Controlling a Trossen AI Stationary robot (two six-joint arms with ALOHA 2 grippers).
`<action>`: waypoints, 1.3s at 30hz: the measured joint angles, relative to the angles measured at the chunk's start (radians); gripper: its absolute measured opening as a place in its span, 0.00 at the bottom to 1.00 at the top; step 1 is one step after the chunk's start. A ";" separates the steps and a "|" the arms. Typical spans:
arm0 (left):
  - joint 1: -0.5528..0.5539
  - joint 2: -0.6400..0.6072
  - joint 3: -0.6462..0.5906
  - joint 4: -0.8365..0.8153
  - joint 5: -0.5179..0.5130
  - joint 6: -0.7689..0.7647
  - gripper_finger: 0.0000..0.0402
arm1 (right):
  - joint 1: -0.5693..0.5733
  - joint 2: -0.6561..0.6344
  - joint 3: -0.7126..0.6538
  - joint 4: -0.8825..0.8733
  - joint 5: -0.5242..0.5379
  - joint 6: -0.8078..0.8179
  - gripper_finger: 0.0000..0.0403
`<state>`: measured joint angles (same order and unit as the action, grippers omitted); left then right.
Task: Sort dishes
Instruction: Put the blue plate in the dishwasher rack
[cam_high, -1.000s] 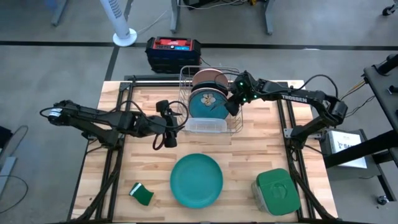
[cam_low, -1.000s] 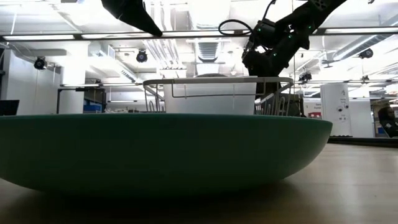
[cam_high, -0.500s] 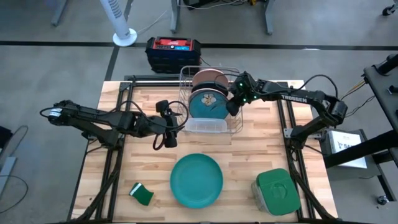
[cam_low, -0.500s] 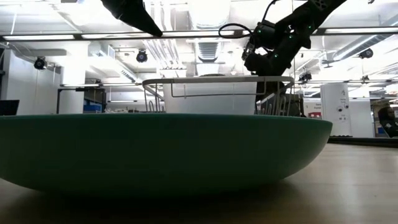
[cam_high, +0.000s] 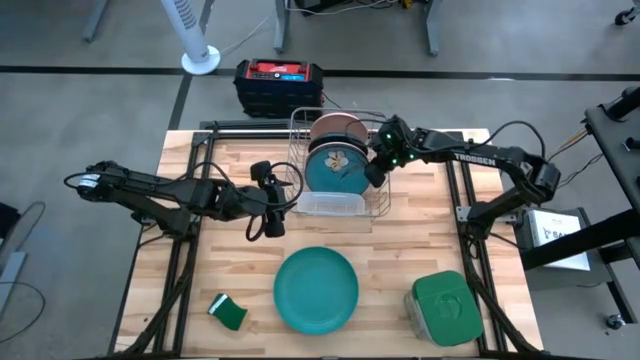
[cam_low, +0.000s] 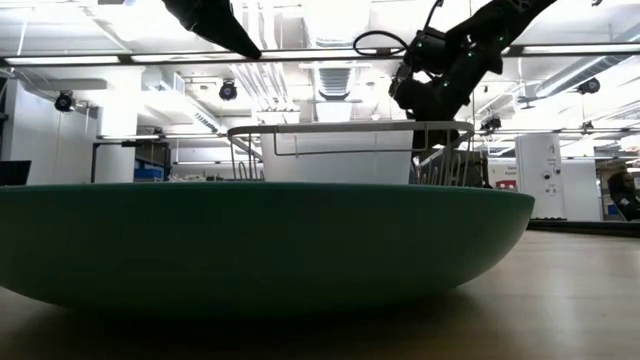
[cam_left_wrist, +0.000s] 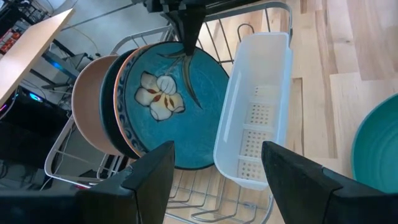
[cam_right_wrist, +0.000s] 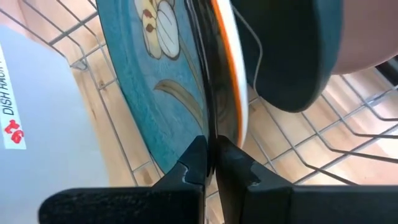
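Three plates stand on edge in the wire rack at the far middle of the table: the blue plate with a pale flower pattern at the front, a dark plate just behind it, and the pink plate at the back. A fourth, the green plate, lies flat on the near middle of the table, well apart from the rack. The right gripper is at the right rim of the blue plate, and its wrist view shows the two fingers pinched together on that thin edge, with the plate's orange-and-white rim just beyond them. The left gripper hangs left of the rack with its fingers apart and nothing between them. These plates look like glazed ceramic: stiff, fairly heavy for a two-finger pinch, smooth enough to slide, and likely to chip or crack if knocked against the wires or the neighbouring plate. A rim grip is probably the only hold on offer while the plate stands in its slot, so it should be deep enough onto the lip and lifted straight up, since the weight hanging from one edge could make the plate swing or twist. The white cutlery tray on the rack's near side sits close to the plate's face.
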<state>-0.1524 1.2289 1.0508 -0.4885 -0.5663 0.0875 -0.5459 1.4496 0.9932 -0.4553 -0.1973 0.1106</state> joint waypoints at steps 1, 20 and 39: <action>0.000 0.000 0.000 0.000 0.000 0.000 0.58 | 0.000 -0.007 0.000 -0.001 0.004 0.000 0.02; 0.000 0.000 0.000 0.000 -0.001 0.000 0.58 | 0.038 -0.095 -0.001 0.034 0.074 -0.235 0.02; 0.000 0.000 0.000 -0.001 -0.038 0.000 0.58 | 0.142 -0.116 -0.001 0.088 0.191 -0.341 0.02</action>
<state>-0.1524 1.2293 1.0506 -0.4897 -0.6041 0.0875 -0.4036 1.3337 0.9920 -0.3673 -0.0068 -0.2306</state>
